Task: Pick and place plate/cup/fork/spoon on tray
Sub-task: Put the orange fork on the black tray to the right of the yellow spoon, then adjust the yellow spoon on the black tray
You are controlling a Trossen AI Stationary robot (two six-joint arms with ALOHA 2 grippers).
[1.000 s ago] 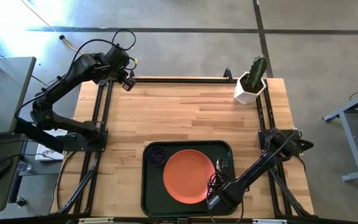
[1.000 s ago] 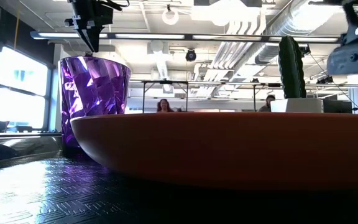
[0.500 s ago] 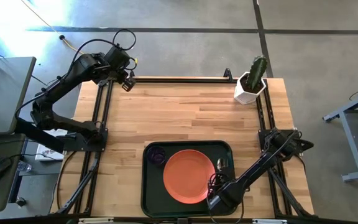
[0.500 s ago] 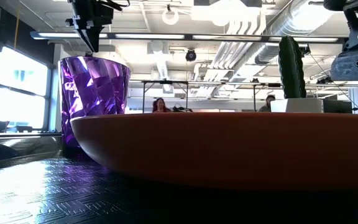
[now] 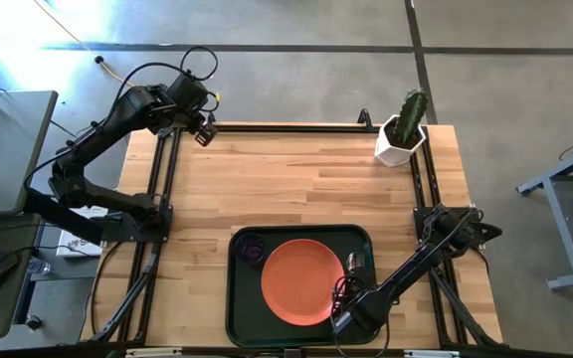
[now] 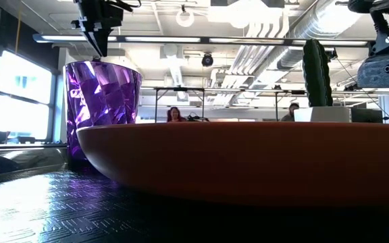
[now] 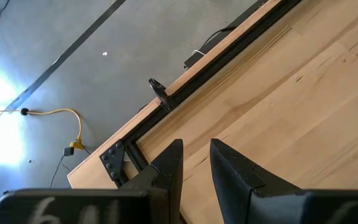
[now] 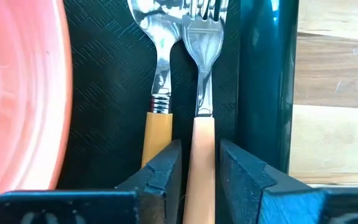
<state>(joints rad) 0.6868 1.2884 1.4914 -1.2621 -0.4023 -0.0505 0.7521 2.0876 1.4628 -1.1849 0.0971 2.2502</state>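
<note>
Plate: the round flat orange-red plastic plate point(image 5: 301, 281) already lies on the large dark green rectangular plastic tray point(image 5: 239, 323), just to one side of my right end effector point(image 8: 198, 163).
Cup: the small faceted dark purple cup point(image 5: 253, 248) stands on the tray beyond the plate from that end effector.
Spoon: the small silver spoon with a light wooden handle point(image 8: 157, 93) lies on the tray floor, just beside the fork.
Fork: the small silver-tined fork with a light wooden handle point(image 8: 202, 143) lies flat on the tray by its rim, its handle between my right fingers.
Right end effector: fingers slightly apart, flanking the handle; I judge the grip loosened, not clamped.
Left end effector point(image 7: 196, 167): parked over the table's far corner, fingers a little apart, holding nothing.
Progress: all four pieces are on the tray; I judge only my withdrawal is left.
Writing: none readable.
</note>
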